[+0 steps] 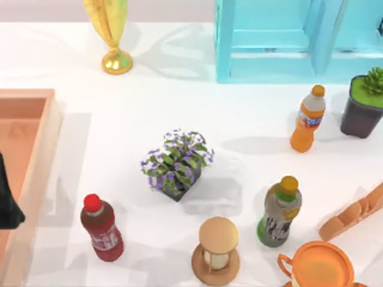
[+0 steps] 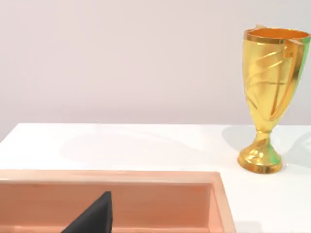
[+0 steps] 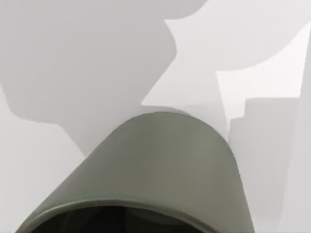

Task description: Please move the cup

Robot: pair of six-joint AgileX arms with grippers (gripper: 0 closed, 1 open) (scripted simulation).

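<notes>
Cup position check
I see a grey-green cup close under my right wrist camera; gripper states: cannot tell. Left arm is over the wooden tray; progress undetermined.

Three bottles, two potted plants

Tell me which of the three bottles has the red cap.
The dark red bottle at the table's front left, standing beside the wooden tray. The orange bottle and the green-bodied bottle, both on the right, carry orange-yellow caps.
</notes>
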